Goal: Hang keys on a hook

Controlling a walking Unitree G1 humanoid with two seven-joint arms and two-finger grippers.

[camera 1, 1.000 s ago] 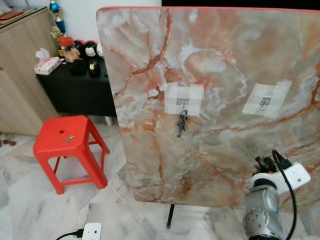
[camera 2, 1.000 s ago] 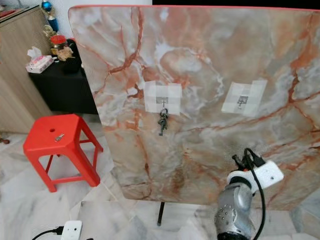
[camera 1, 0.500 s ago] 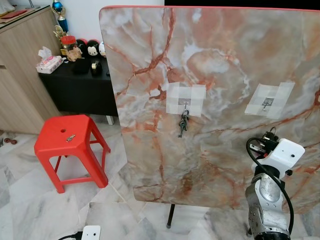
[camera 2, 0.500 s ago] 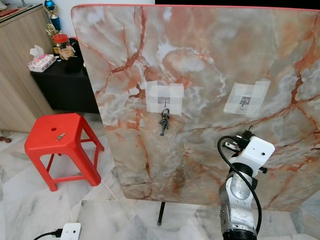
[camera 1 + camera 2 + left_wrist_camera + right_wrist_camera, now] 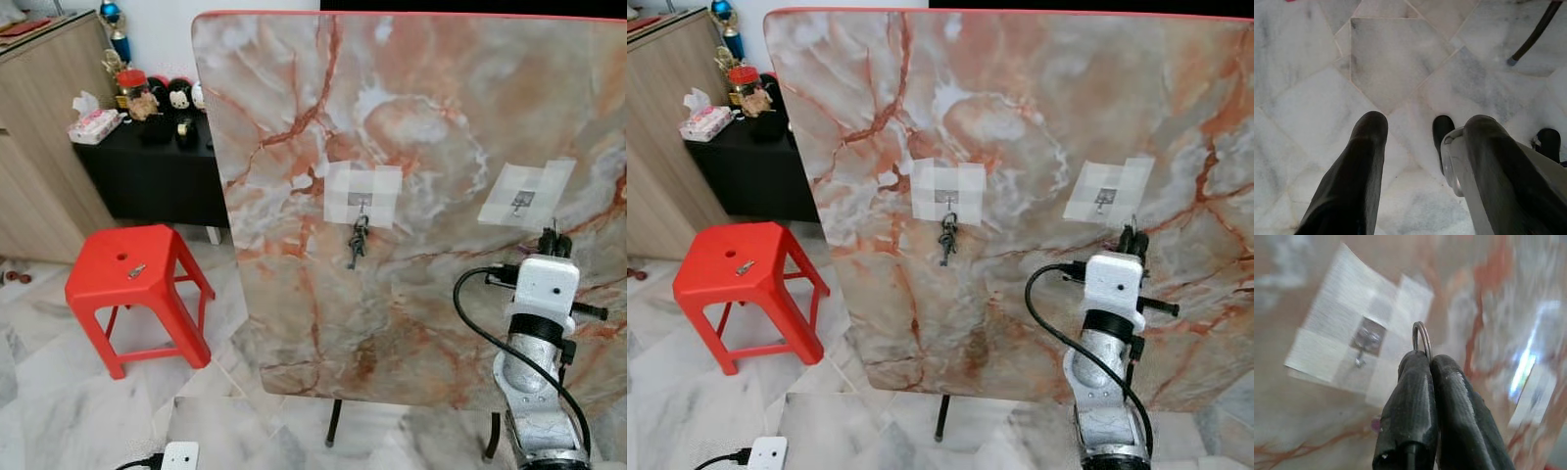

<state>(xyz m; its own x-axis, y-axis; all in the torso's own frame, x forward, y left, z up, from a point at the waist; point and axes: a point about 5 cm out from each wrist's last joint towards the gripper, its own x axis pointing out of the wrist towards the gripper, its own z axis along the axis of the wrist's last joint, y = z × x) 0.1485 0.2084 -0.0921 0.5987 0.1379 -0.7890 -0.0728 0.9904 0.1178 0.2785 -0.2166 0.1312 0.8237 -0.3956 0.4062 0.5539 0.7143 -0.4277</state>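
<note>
We have the right gripper (image 5: 1425,362) raised in front of the upright marble board (image 5: 421,117), its two fingers pressed together on a thin key ring (image 5: 1421,335) that pokes out beyond the tips. The free hook (image 5: 1362,348) sits on its taped patch ahead of the gripper and off to one side, not yet touching the ring. To do this well, we should line the open loop squarely with the hook's tip, bring it just past and above the prong, then lower so the ring seats before easing the fingers apart (a tilted ring would likely skid off the small hook). The other hook, further over towards the left arm's side, already carries a bunch of keys (image 5: 357,241).

The keys below our ring are hidden by the fingers. The left gripper (image 5: 1422,142) hangs idle over the floor, fingers apart.
</note>
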